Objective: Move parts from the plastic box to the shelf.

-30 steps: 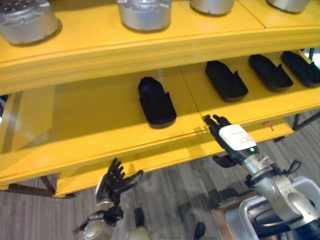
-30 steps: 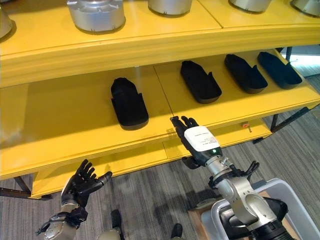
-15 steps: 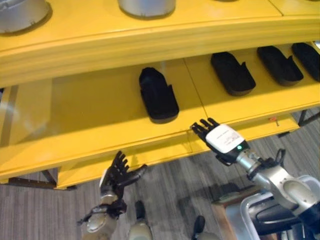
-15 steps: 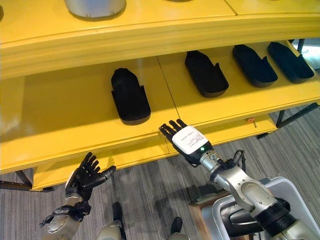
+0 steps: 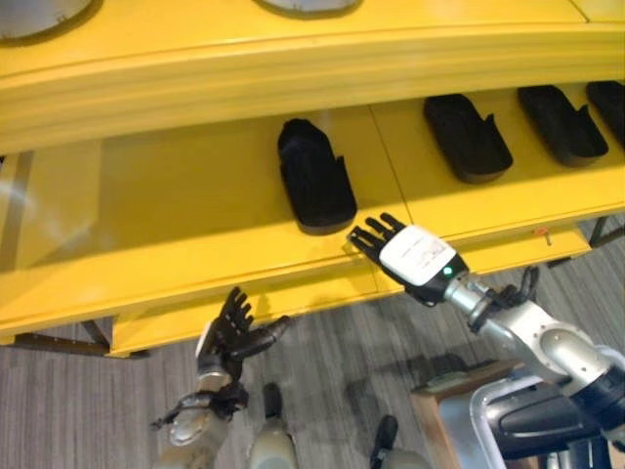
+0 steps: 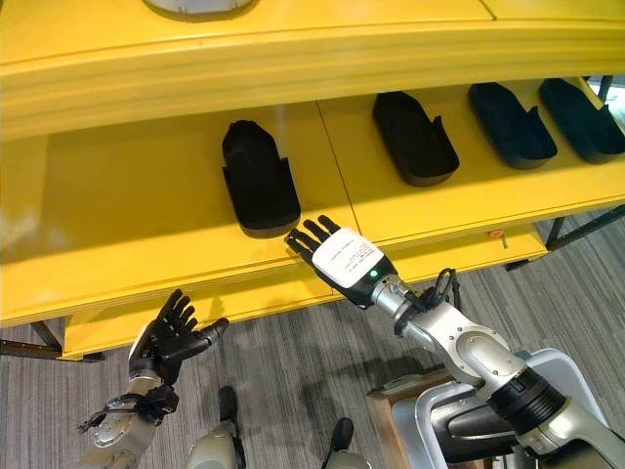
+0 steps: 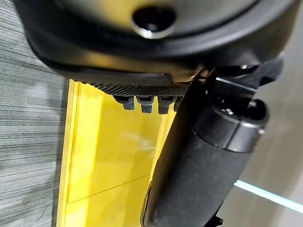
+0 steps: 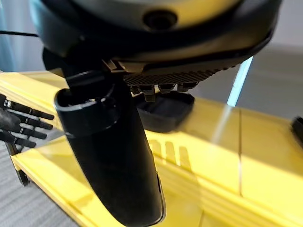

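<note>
Several black moulded parts lie on the yellow shelf's (image 5: 176,215) middle level, the nearest part (image 5: 314,179) just beyond my right hand (image 5: 410,256). That hand hovers over the shelf's front edge, fingers straight and spread, holding nothing. In the right wrist view its thumb (image 8: 113,161) stands out and the same black part (image 8: 165,109) lies past the fingertips. My left hand (image 5: 232,336) hangs low in front of the shelf's lowest board, open and empty, fingers spread. A grey plastic box (image 6: 576,391) shows at the lower right corner.
Silver metal cylinders (image 6: 200,6) stand on the top shelf level. Three more black parts (image 6: 415,137) lie to the right on the middle level. Grey striped carpet (image 5: 332,362) covers the floor below. The left half of the middle level is bare.
My right hand has slid left along the shelf's front edge, toward the nearest black part. The camera has shifted too. The left hand has stayed low and open.
</note>
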Available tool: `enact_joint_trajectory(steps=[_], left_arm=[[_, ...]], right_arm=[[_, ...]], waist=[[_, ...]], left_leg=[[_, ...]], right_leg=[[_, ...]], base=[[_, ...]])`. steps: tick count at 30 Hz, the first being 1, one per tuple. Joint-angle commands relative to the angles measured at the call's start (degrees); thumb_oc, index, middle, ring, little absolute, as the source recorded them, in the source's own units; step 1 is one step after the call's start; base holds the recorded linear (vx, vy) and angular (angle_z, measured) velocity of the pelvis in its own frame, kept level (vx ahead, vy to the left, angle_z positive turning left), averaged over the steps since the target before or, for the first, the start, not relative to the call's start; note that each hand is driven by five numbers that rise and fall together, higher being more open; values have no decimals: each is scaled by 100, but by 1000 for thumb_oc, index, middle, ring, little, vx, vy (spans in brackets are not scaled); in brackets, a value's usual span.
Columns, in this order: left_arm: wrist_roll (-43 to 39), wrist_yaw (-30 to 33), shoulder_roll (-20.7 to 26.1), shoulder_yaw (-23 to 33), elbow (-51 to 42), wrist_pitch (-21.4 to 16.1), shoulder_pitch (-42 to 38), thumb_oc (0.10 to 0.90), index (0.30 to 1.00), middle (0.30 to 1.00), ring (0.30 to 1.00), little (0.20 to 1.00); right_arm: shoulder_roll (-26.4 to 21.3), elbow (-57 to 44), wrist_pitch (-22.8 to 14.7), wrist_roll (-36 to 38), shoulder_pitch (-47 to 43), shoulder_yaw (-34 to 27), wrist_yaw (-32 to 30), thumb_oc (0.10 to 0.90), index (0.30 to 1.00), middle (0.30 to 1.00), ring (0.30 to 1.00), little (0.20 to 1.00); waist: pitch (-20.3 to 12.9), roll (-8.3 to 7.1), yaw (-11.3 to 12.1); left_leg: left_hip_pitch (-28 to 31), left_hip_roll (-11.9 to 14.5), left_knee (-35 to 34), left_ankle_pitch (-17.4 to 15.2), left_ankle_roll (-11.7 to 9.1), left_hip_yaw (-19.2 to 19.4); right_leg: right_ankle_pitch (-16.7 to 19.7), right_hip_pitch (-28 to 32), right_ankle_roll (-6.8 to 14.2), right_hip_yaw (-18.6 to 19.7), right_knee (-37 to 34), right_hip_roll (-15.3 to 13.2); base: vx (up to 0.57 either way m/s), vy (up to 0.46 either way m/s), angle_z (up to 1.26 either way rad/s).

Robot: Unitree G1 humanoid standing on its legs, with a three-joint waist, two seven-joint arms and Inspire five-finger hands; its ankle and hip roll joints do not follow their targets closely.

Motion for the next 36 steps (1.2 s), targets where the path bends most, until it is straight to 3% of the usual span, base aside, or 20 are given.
enact_joint_trajectory(steps=[1,11,20,30,36], left_arm=[[51,0,182,92,-608,-528,-216,900,1000,1000,1000,1000],[76,66,153,117,-591,-539,-234,900,1000,1000,1000,1000],[61,189,114,138,-552,-592,-273,900,1000,1000,1000,1000],[158,350,50,180,-542,-628,-294,900,1000,1000,1000,1000],[187,416,51,124,-550,-677,-388,900,1000,1000,1000,1000]], right_arm=[[-203,-582,70,270,-915,96,-323,900,1000,1000,1000,1000],[42,-608,130,533,-911,27,-326,900,1000,1000,1000,1000],[436,-235,437,790,-600,-312,-552,900,1000,1000,1000,1000],[518,-615,517,400,5,-931,-995,900,1000,1000,1000,1000],[480,-689,542,110,-54,-916,-1125,900,1000,1000,1000,1000]], waist=[[-135,-124,-23],[-74,-130,36],[24,-93,35],[110,-36,-62],[125,-43,-99]], left_leg=[[139,28,-50,-170,-84,-175],[59,-7,-50,-158,-71,-215],[-54,-76,-50,-141,-41,-243],[-144,-150,-50,-158,-2,-188],[-138,-157,-50,-178,8,-117]], right_leg=[[-257,-177,-109,-36,-1,249],[-222,-224,-121,-105,-1,216],[-144,-352,-106,-131,-1,141],[-78,-487,-73,-81,-1,43],[-49,-544,-61,-11,-1,19]], base=[[2,4,8],[0,1,2],[-2,22,6],[2,26,0],[1,11,-5]])
